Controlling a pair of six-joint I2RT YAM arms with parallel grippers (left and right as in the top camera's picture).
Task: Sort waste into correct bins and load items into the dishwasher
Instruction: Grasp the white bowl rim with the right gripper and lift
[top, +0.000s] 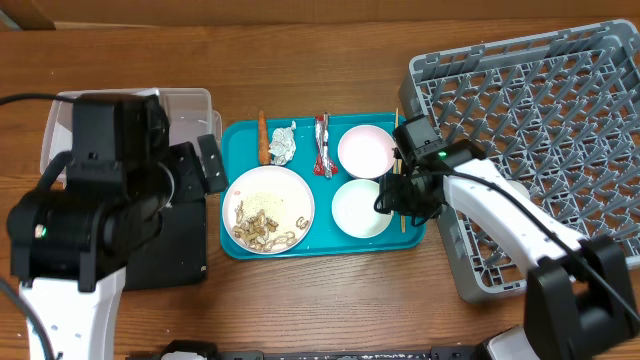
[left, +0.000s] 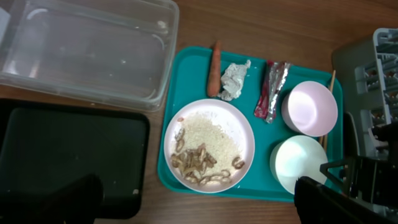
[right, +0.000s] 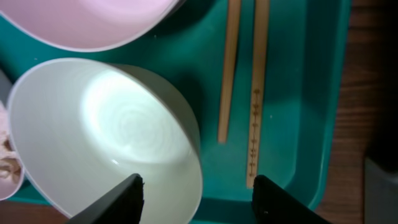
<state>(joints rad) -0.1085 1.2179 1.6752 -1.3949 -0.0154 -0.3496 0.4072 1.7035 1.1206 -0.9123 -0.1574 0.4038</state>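
The carrot (top: 263, 135), foil ball (top: 283, 144) and wrapper (top: 322, 146) lie on the teal tray (top: 236, 150), with two white bowls (top: 366, 150) (top: 360, 208) and the plate (top: 268, 208) of scraps (left: 199, 163). The chopsticks (right: 258, 93) lie along the tray's right side. My right gripper (right: 198, 199) is open, low over the near bowl (right: 99, 130), its fingers either side of the bowl's right rim. My left gripper (left: 196, 211) is open and empty, high above the black tray (left: 68, 155) and plate. The clear tub (left: 87, 50) is empty.
The grey dish rack (top: 540, 140) stands at the right, close against the teal tray's right edge and beside my right arm. The black tray (top: 175, 240) and clear tub (top: 185, 110) sit left of the teal tray, partly under my left arm.
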